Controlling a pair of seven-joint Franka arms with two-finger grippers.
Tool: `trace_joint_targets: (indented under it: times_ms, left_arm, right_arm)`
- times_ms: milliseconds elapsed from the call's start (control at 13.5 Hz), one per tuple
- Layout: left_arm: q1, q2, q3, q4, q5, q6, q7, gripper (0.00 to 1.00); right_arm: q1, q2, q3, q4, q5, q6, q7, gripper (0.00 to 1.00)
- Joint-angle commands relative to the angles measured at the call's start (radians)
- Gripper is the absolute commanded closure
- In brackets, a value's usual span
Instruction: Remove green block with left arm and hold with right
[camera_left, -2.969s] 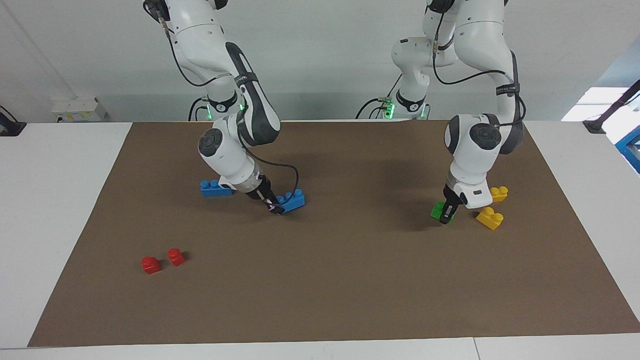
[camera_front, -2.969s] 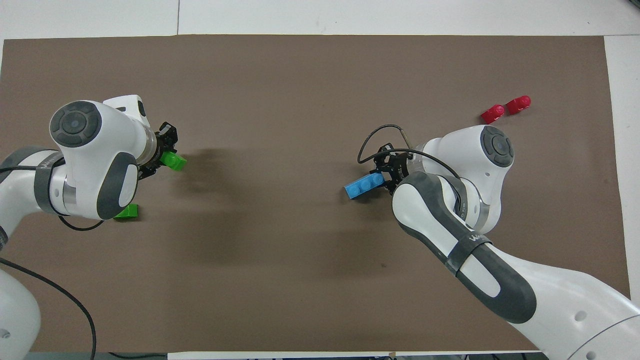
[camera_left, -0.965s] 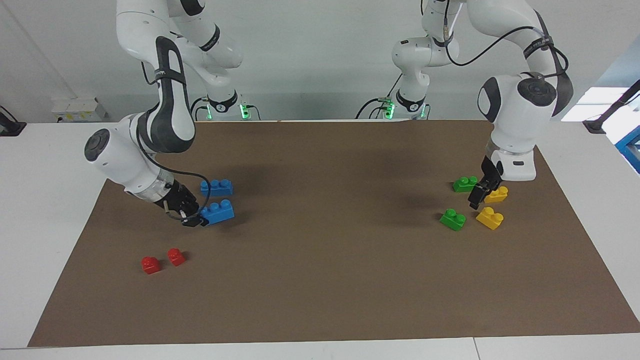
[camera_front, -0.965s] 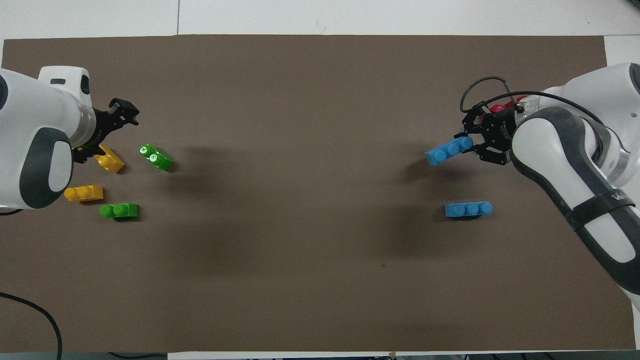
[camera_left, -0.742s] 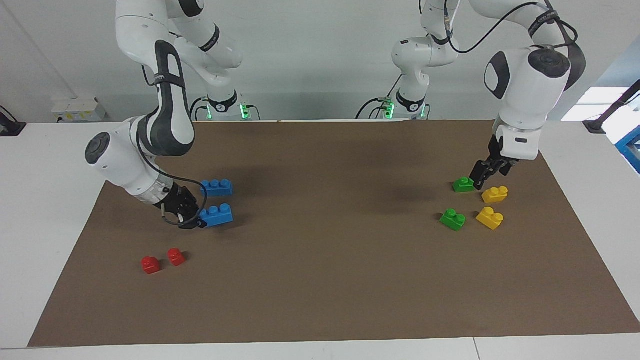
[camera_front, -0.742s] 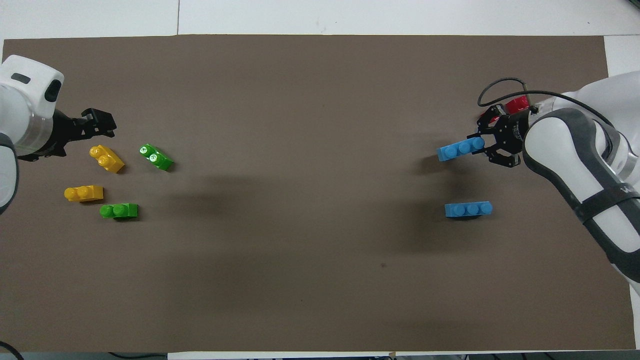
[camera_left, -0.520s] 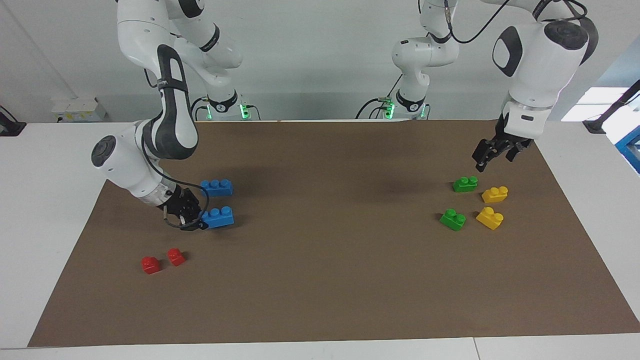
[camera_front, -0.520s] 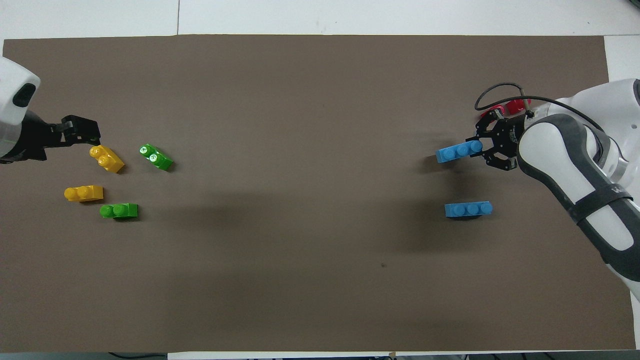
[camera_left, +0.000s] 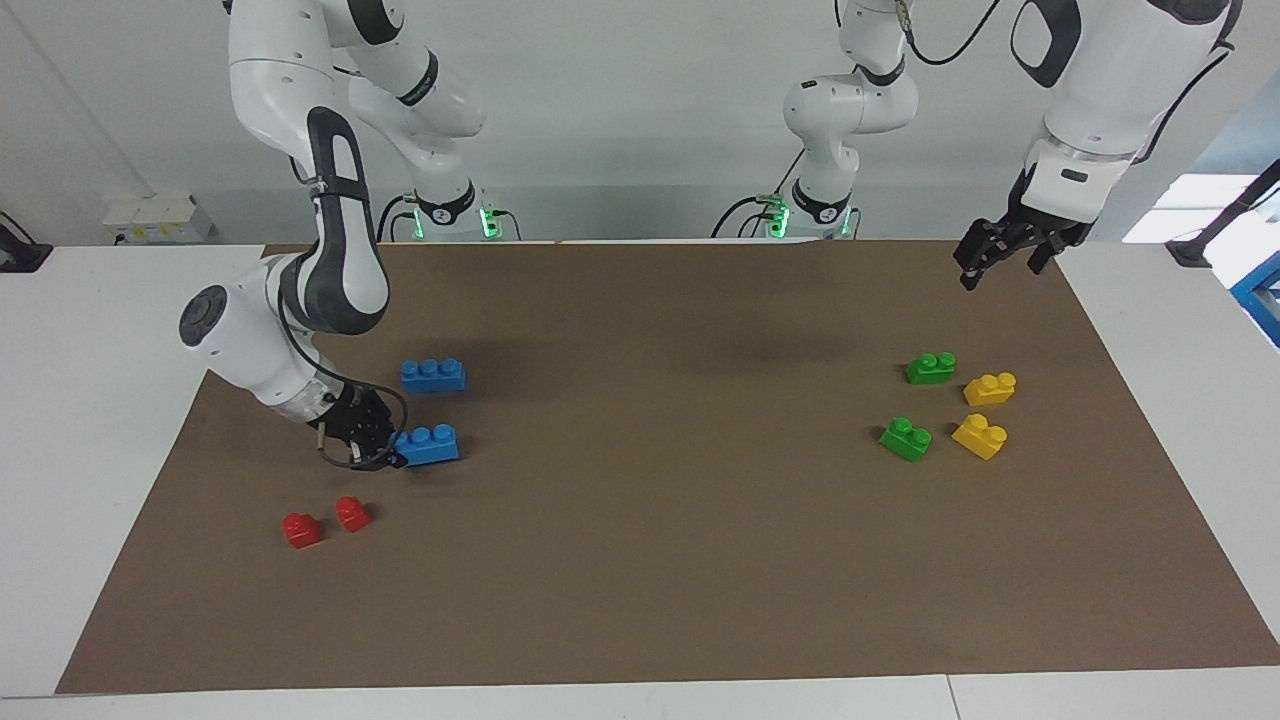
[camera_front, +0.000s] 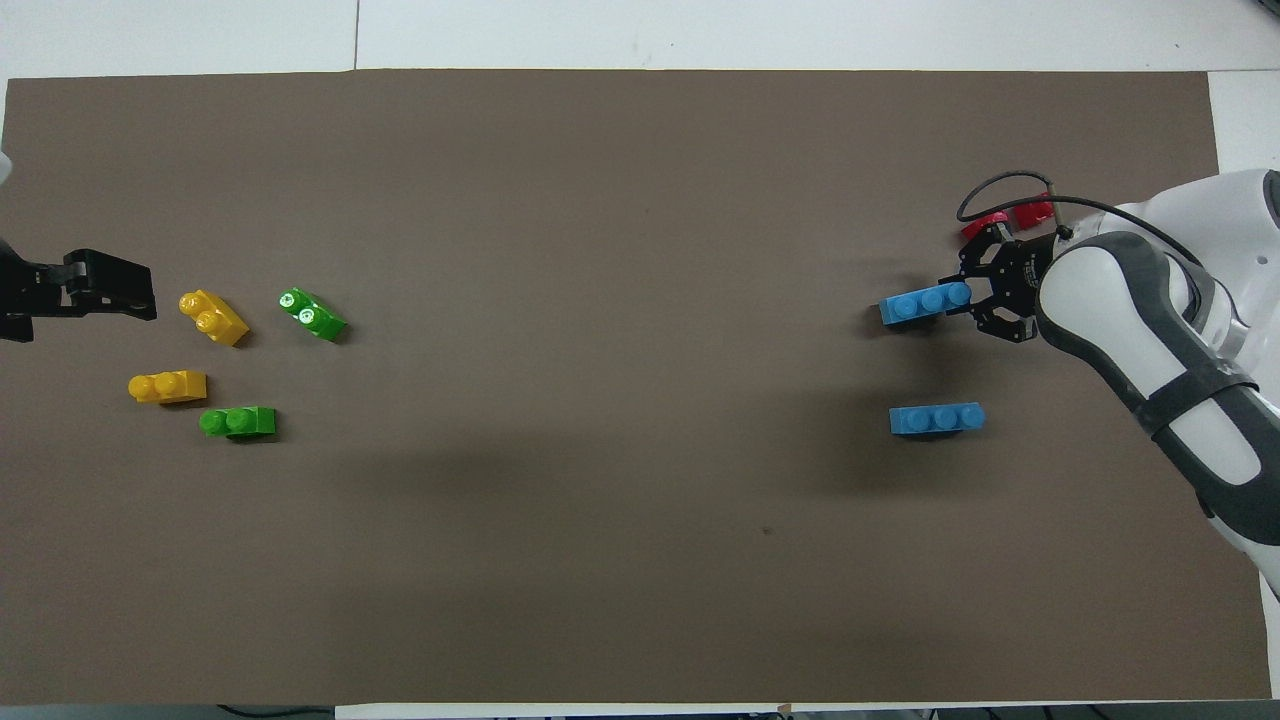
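Green blocks (camera_left: 930, 368) two; left hand (camera_left: 990, 258) open, right hand (camera_left: 398, 452) grips blue brick (camera_left: 426, 445).

Right end effector (camera_front: 962, 297) grips blue brick (camera_front: 925, 303); green block (camera_front: 313, 314) free.

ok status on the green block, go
Left gripper open, raised, empty. Right gripper shut on blue brick. Green block loose on mat, nothing blocking.

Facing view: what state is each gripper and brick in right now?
Left gripper: open, empty, raised.
Right gripper: shut on a blue brick.
Other blue brick: lying free.
Two green bricks: lying apart, studs up.
Two yellow bricks: lying free.
Two red bricks: lying free.
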Motion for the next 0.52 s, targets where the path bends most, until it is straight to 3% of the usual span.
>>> trace_joint_targets:
  times_ms: [0,148,223,371,445]
  left_arm:
    - [0.01,-0.028,0.001,0.002,-0.02,-0.014,0.049,0.0]
    - [0.012,-0.031,0.002,-0.018,-0.026,0.03,0.087,0.0]
    - [0.012,-0.031,0.002,-0.029,-0.031,0.051,0.104,0.0]
    - [0.019,-0.031,0.001,-0.032,-0.043,0.062,0.135,0.0]
    - [0.022,-0.03,0.002,-0.034,-0.054,0.056,0.133,0.0]
  right_arm:
    - [-0.013,-0.003,0.015,-0.045,-0.006,0.064,-0.019,1.0]
    - [-0.01,-0.003,0.015,-0.045,-0.006,0.065,-0.022,1.0]
    - [-0.005,-0.003,0.015,-0.045,-0.006,0.066,-0.024,0.93]
    - [0.002,-0.003,0.013,-0.044,-0.008,0.062,-0.047,0.37]
    - [0.004,-0.008,0.015,-0.038,-0.011,0.053,-0.048,0.22]
